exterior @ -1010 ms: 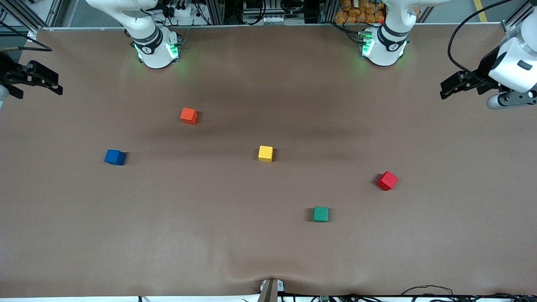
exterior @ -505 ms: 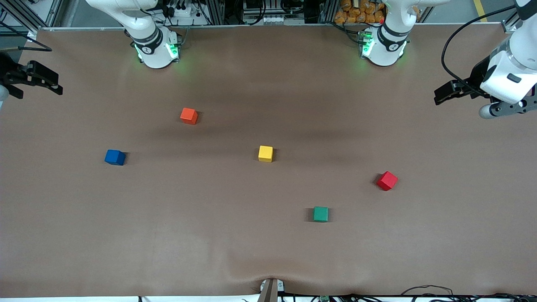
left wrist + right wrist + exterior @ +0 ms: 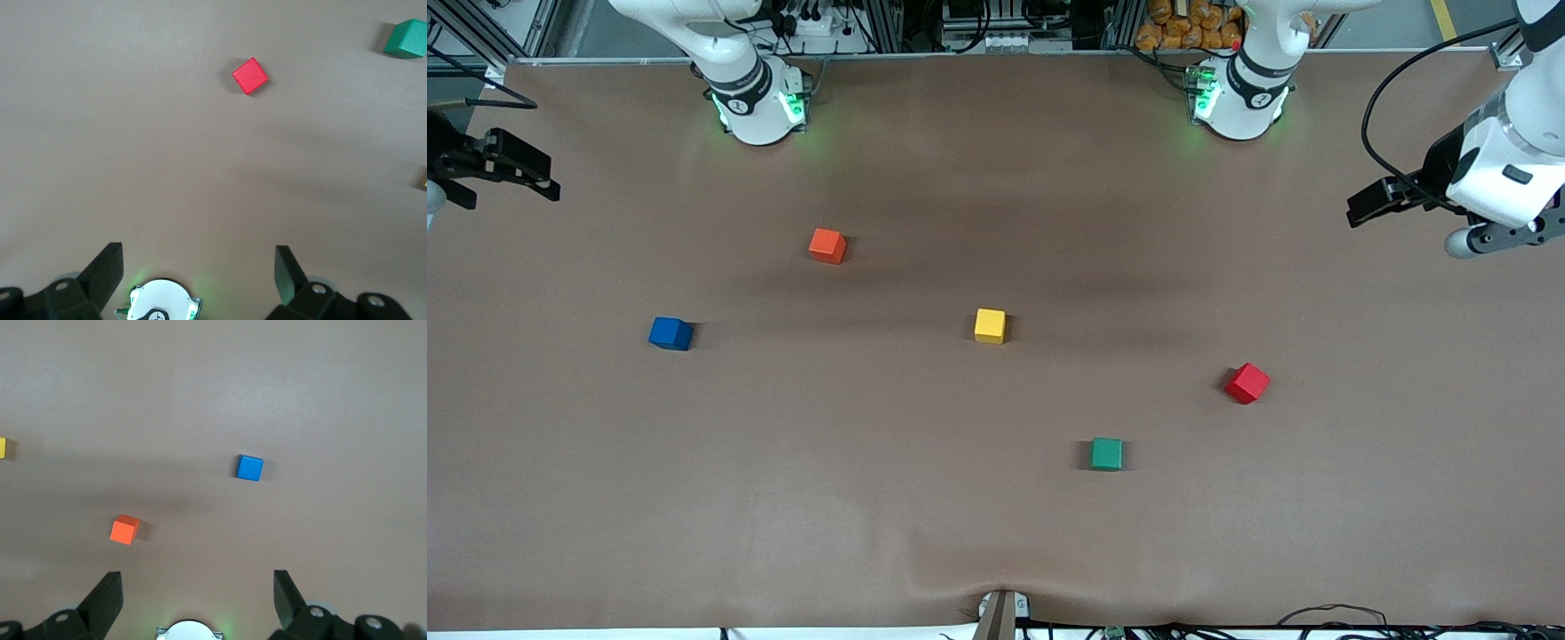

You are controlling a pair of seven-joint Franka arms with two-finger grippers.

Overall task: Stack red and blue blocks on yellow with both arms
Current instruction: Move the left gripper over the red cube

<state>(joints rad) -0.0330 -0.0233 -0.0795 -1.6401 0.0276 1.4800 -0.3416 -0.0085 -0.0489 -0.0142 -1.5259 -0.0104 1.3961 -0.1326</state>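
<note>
You have five cubes sitting apart on the brown worktop. The yellow cube sits in the middle. The blue cube lies toward the right arm's end. The red cube lies toward the left arm's end, a bit nearer the front camera. The orange-red cube sits nearer the arm bases, and the green cube is nearest the camera. Your left pincer hangs wide and empty over its end of the worktop. Your right pincer waits wide and empty over its own end.
</note>
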